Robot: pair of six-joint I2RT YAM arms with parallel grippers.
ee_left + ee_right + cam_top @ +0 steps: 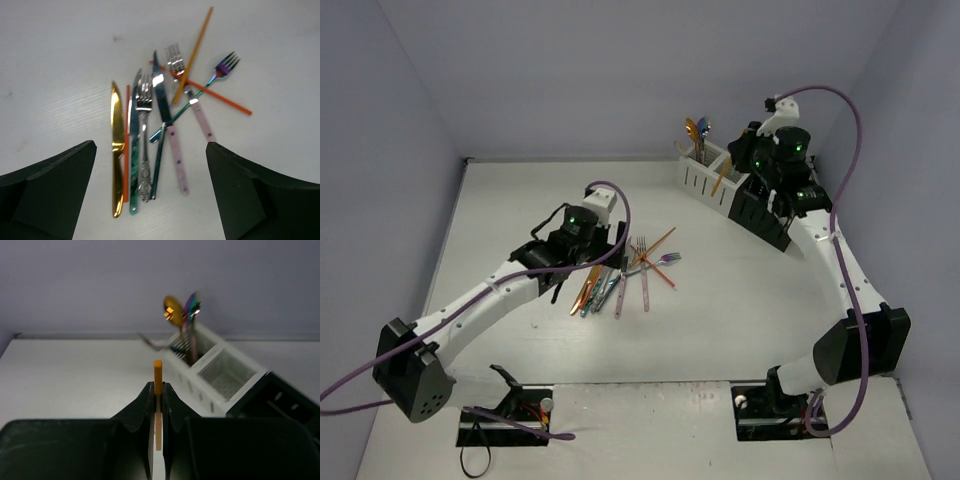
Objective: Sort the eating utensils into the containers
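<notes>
Several eating utensils lie in a loose pile mid-table: a gold knife, a silver fork, a pink-handled fork, an iridescent fork and thin orange pieces. My left gripper hovers open well above them, holding nothing; it also shows from above. My right gripper is shut on a slim orange utensil, held over the white container next to the black container. A gold spoon and an iridescent spoon stand in the white container's far compartment.
The containers stand in a row at the back right, close to the rear wall. The right arm reaches along the table's right side. The left arm crosses the left half.
</notes>
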